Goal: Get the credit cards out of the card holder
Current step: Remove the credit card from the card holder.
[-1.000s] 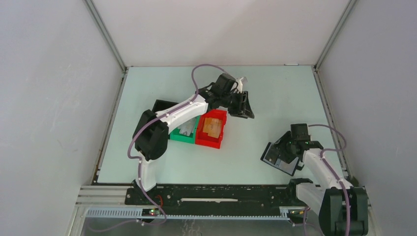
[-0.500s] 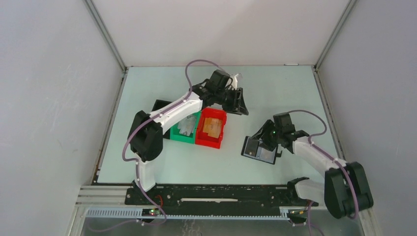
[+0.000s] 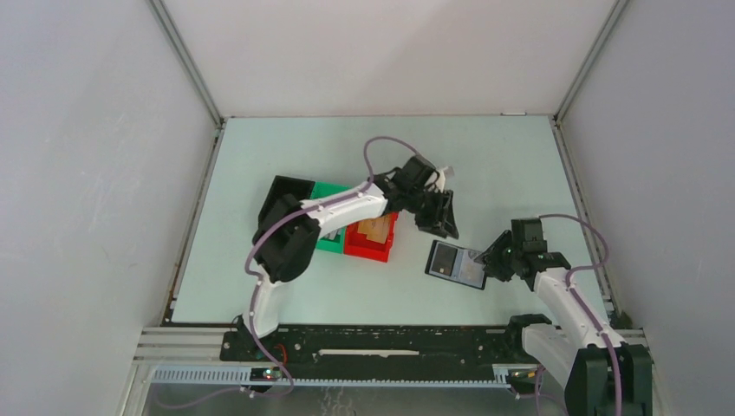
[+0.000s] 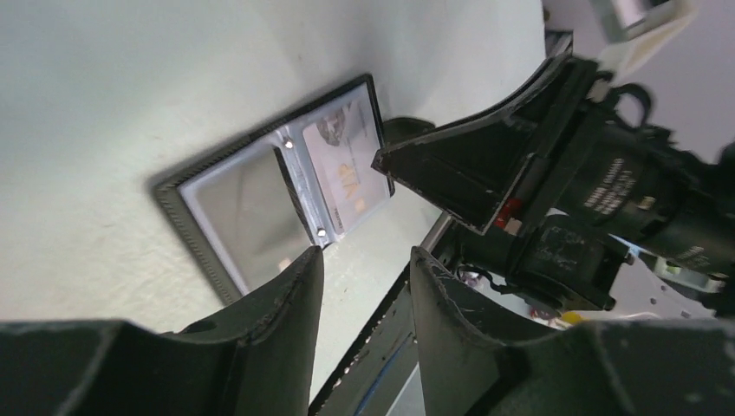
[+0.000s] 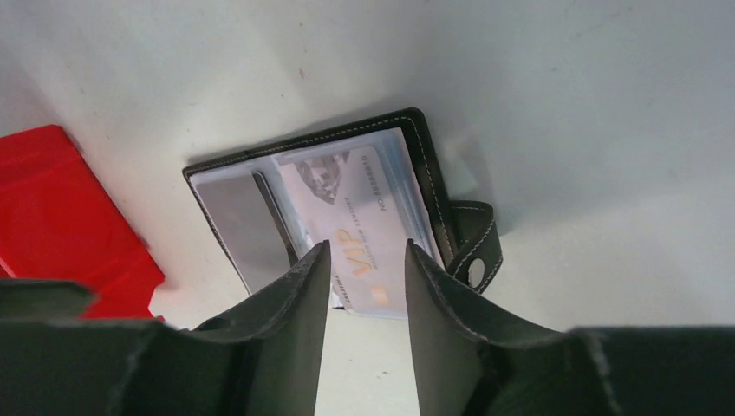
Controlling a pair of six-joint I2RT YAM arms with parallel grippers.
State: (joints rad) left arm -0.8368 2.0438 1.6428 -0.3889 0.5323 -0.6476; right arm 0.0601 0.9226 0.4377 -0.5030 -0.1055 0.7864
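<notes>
The card holder (image 3: 457,263) lies open and flat on the table, a small black wallet with a snap strap; it also shows in the left wrist view (image 4: 260,195) and the right wrist view (image 5: 251,204). A pale shiny credit card (image 5: 364,230) marked VIP sits in its right half and sticks out past the near edge; it also shows in the left wrist view (image 4: 347,169). My right gripper (image 3: 491,263) is open and empty just right of the wallet, its fingertips (image 5: 308,264) at the card's edge. My left gripper (image 3: 442,227) is open and empty just above and behind the wallet.
A red bin (image 3: 373,234) with an orange item, a green bin (image 3: 328,232) and a black bin (image 3: 286,192) stand in a row left of the wallet. The red bin's corner shows in the right wrist view (image 5: 61,217). The table's right edge runs close to the right arm.
The right gripper slid the wallet left on the table and drew back right. The left arm swung right and nearer, over the wallet.
</notes>
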